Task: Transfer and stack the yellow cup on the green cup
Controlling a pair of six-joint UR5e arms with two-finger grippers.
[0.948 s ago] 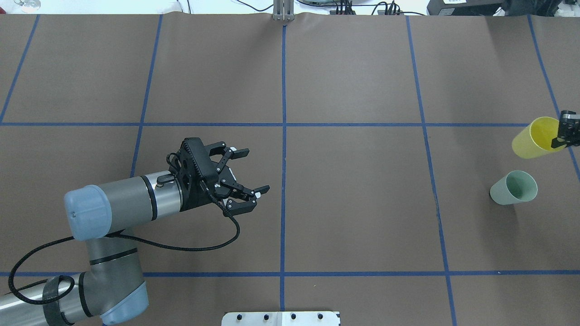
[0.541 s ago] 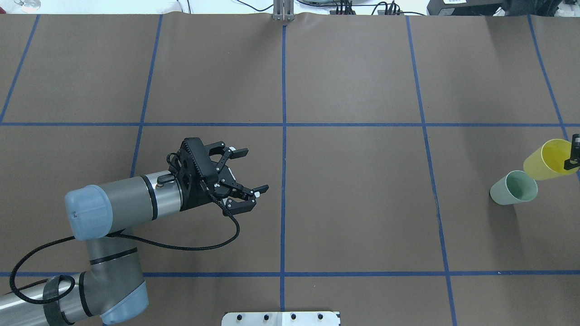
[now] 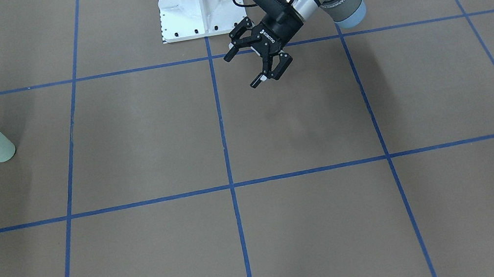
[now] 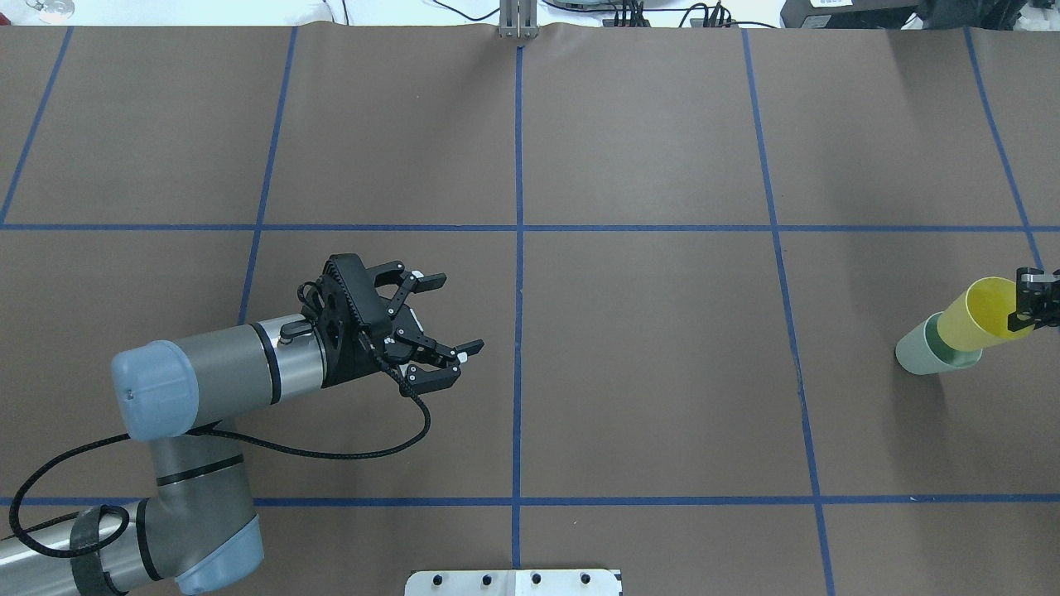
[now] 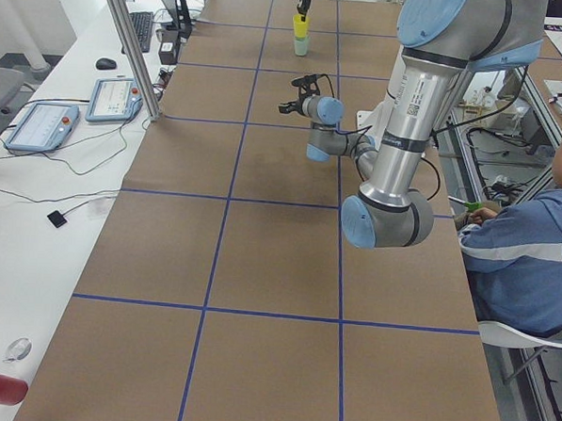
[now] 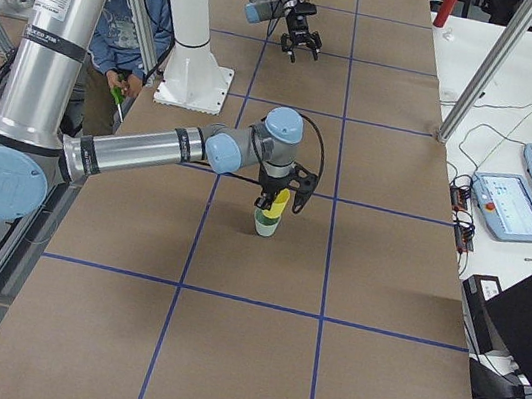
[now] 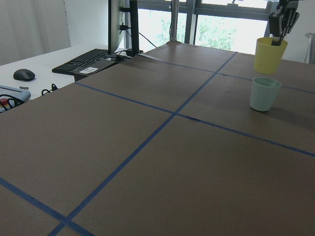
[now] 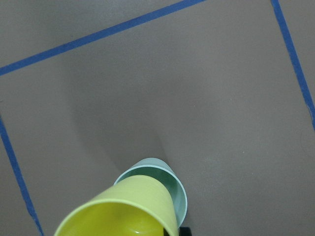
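Note:
The yellow cup [image 4: 977,319] hangs upright in my right gripper [image 4: 1029,311], which is shut on its rim at the table's far right. The cup sits just above the green cup [image 4: 915,358], which stands upright on the table. In the left wrist view the yellow cup [image 7: 269,54] floats a small gap over the green cup [image 7: 264,93]. The right wrist view looks down past the yellow cup [image 8: 123,211] onto the green cup's rim [image 8: 176,187]. My left gripper [image 4: 454,314] is open and empty, held over the table's left middle.
Blue tape lines [image 4: 518,248] divide the brown table cover into squares. The white robot base [image 3: 200,2] stands at the near edge. A keyboard [image 7: 83,61] and a mouse lie on a side desk. A seated person [image 5: 519,251] is beside the table.
My right gripper has carried the yellow cup from beyond the green cup to right over it and lower. My left arm has drifted slightly left, still open.

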